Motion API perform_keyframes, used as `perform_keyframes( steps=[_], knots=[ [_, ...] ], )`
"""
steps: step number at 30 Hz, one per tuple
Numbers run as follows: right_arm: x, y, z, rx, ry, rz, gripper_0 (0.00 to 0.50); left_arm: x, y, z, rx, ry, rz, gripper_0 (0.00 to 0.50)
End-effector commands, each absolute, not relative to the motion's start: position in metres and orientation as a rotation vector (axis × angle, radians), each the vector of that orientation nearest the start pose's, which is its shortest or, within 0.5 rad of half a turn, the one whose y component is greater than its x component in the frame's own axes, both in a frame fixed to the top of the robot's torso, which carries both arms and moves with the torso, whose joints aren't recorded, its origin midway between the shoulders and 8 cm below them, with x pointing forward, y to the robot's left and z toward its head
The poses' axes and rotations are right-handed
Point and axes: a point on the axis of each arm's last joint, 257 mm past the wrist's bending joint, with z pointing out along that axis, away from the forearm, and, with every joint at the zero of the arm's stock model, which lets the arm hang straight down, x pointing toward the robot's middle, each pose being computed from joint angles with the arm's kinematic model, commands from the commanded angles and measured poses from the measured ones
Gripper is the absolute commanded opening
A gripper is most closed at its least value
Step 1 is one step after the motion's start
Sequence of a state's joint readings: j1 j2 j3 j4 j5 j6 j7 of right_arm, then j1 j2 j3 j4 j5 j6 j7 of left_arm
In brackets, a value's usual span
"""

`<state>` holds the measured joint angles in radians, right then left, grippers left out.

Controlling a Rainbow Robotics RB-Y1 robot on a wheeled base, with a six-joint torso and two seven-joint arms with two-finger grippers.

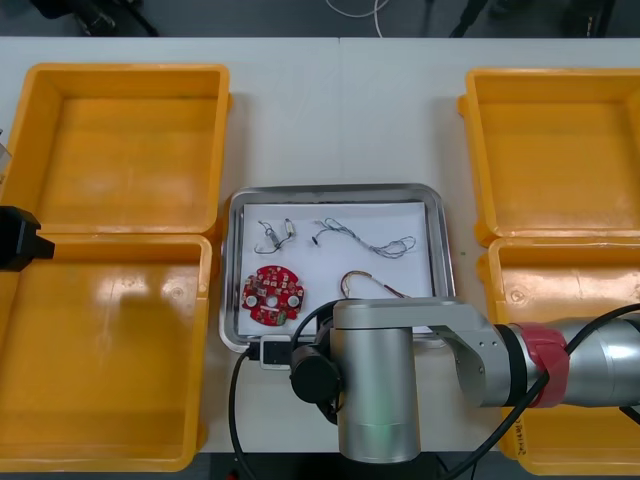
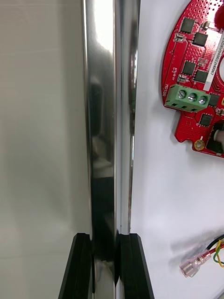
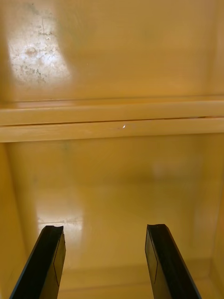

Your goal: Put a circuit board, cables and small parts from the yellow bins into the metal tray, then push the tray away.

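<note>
From where I stood, the metal tray [image 1: 335, 189] lay on the light table [image 1: 340, 110] between the two pairs of yellow bins, white inside and already loaded. A round red circuit board [image 1: 272, 295] sat in its near left part, and some small metal parts [image 1: 273, 233] lay beyond the board. A thin twisted cable [image 1: 365, 238] trailed across the far right part, and a red and yellow cable [image 1: 362, 280] curled near the right arm [image 1: 400, 360]. That arm reached in over the tray's near edge. Up close, the right gripper [image 2: 107, 238] was clamped on the shiny rim [image 2: 107, 93], one black finger [image 2: 79, 266] outside over the table and the other on the white floor inside. The jaws were parted only by the rim's thickness. Just beside it lay the board with its green terminal block [image 2: 189, 98], and the red and yellow cable's clear end sleeve [image 2: 193, 267] lay near the inner finger. The left arm [image 1: 18, 238] was parked at the table's left side, above the seam between the two left bins [image 1: 120, 150]. The left gripper [image 3: 105, 229] hung with its fingers wide apart and nothing between them, over the bare floor of a bin. The right-hand bins [image 1: 550, 150] stood close to the tray.
</note>
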<state>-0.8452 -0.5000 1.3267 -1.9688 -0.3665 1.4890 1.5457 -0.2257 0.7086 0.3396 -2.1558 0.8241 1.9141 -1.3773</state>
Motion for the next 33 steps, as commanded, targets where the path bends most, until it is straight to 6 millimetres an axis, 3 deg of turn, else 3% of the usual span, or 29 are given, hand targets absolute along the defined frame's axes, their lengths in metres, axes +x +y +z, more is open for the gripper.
perform_keyframes(
  steps=[1, 33],
  knots=[
    [0.389, -0.020, -0.319, -1.895, 1.850, -0.500, 0.000, 0.389, 0.378, -0.143, 0.176, 2.605, 0.074, 0.500],
    [0.453, -0.033, -0.305, -1.795, 1.873, -0.519, 0.000, 0.389, 0.378, -0.143, 0.176, 2.605, 0.074, 0.500]
  ],
)
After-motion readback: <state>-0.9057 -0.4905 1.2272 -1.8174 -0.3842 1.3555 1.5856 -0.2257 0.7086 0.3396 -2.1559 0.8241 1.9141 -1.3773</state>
